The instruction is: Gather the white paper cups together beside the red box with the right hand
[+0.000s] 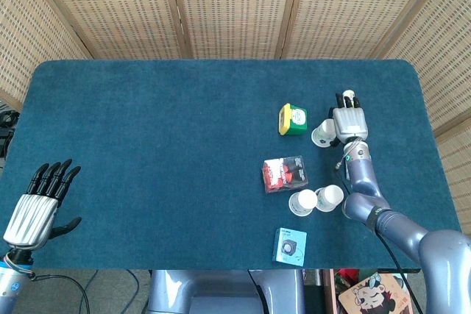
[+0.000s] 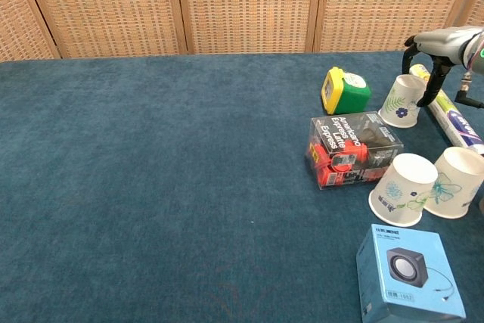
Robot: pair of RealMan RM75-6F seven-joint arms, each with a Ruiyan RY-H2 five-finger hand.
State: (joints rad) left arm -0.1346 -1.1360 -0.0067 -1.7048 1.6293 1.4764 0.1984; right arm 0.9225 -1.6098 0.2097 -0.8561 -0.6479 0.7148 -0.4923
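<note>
At right of frame, the right hand (image 2: 432, 54), fingers apart and empty, could tip the far cup (image 2: 401, 100) while grasping it.

Table cloth (image 2: 151, 187) matt blue felt; red box (image 2: 352, 149) glossy clear plastic; paper cups (image 2: 401, 188) matt.

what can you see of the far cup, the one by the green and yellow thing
The far cup is white paper with a green leaf and blue flower print. It stands upside down on the blue cloth, mouth down, base up. It sits right of the green and yellow case, apart from it, with a tube just behind. The right hand hangs over its upturned base; contact is unclear.
</note>
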